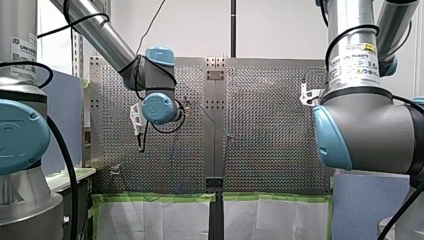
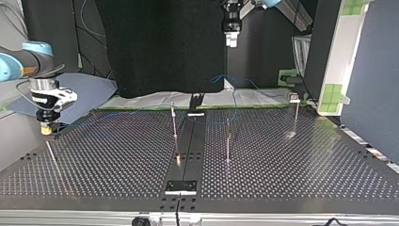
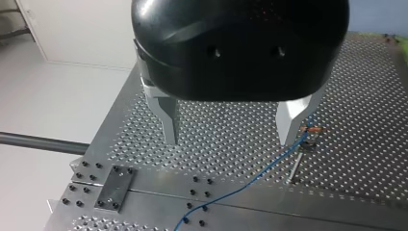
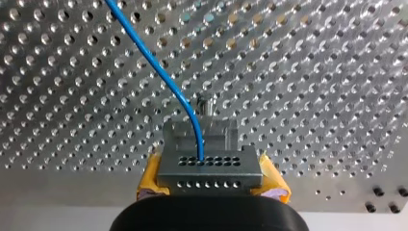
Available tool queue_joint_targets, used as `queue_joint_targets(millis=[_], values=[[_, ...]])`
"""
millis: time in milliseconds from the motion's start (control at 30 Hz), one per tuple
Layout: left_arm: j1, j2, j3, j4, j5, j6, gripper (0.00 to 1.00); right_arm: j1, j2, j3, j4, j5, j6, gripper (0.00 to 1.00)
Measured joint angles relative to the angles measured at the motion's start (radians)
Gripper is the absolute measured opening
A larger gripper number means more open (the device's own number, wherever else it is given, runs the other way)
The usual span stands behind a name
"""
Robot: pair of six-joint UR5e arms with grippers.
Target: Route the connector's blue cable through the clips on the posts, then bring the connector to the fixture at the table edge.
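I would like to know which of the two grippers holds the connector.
My right gripper: its yellow pads clamp the connector, while my left gripper is open and empty.

Blue cable (image 4: 198, 139) — grey connector (image 4: 210, 169) — perforated silver table (image 4: 312, 72)

Top view: 3 upright posts mid-desk (image 2: 306, 179). One (image 2: 174, 121) is left of centre strip (image 2: 189, 141), one (image 2: 228, 141) just right of it, third (image 2: 296, 115) far right nr back edge. Thin rod (image 2: 51, 157) at far left. Blue cable (image 3: 250, 179) strung low betw posts, across the back. Bare perforated stretches betw posts & along near edge leave passing room.
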Motion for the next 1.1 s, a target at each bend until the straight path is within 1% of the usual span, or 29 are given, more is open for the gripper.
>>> queue_joint_targets(millis=[67,167,233,367,433,600,733,833,933,1100], values=[[0.001,0.008,-0.018,0.017,0.007,0.001,1.0,-0.003,0.0,-0.005,0.009,-0.015,0.004,0.0],[0.003,0.027,-0.042,0.036,0.018,0.005,1.0,-0.008,0.001,-0.009,0.019,-0.03,0.009,0.0],[0.005,0.039,-0.055,0.037,0.021,0.008,1.0,-0.012,0.001,-0.011,0.027,-0.034,0.011,0.0],[0.007,0.079,-0.096,0.018,0.024,0.01,1.0,-0.022,0.001,-0.012,0.044,-0.034,0.013,0.0],[0.008,0.087,-0.114,0.015,0.023,0.01,1.0,-0.027,0.001,-0.012,0.05,-0.033,0.015,0.0],[0.006,0.065,-0.157,0.026,0.02,0.011,1.0,-0.045,0.003,-0.017,0.056,-0.036,0.017,0.0],[0.004,0.036,-0.167,0.038,0.02,0.013,1.0,-0.059,0.003,-0.022,0.054,-0.049,0.015,0.0],[0.004,0.018,-0.168,0.042,0.021,0.013,1.0,-0.066,0.004,-0.026,0.046,-0.063,0.014,0.0],[0.006,0.026,-0.169,0.041,0.023,0.015,1.0,-0.069,0.008,-0.033,0.038,-0.083,0.014,0.0],[0.01,0.062,-0.169,0.019,0.021,0.019,1.0,-0.068,0.026,-0.04,0.027,-0.117,0.014,0.0]])
